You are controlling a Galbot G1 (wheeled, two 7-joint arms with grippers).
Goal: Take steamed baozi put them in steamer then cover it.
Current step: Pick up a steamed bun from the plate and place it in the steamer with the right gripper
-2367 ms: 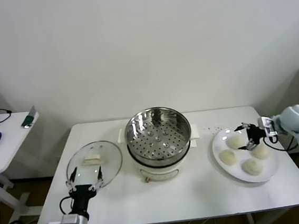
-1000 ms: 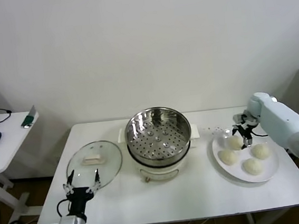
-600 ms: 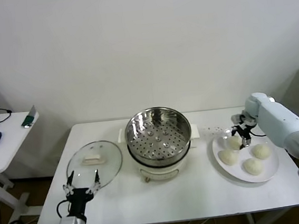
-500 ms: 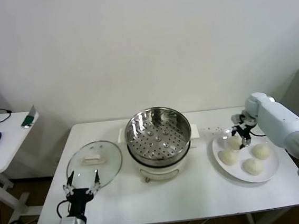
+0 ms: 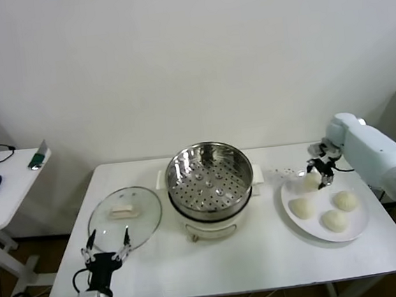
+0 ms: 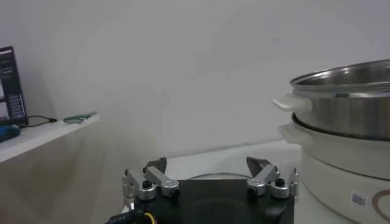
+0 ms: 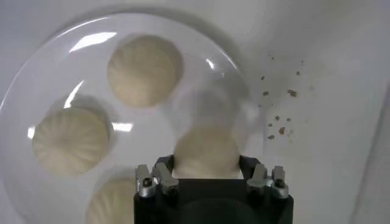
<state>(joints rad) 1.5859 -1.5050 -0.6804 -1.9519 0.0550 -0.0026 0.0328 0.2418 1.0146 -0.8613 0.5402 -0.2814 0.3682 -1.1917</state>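
A: The right gripper point(image 5: 319, 175) is clamped on one steamed baozi point(image 7: 205, 152), lifted just above the white plate point(image 5: 357, 227); three more buns sit on that plate.

B: The risk is softness. Squeeze too hard and it deforms; too lightly and it could slip during the carry to the steamer point(image 5: 209, 179).

A: The steamer stands open mid-table, its perforated tray bare.

B: And the cover point(image 5: 124, 214) lies flat on the table beside it. The left gripper point(image 5: 105, 243) hovers near its front edge, fingers spread and empty.

A: A careless drift there could nudge the glass.
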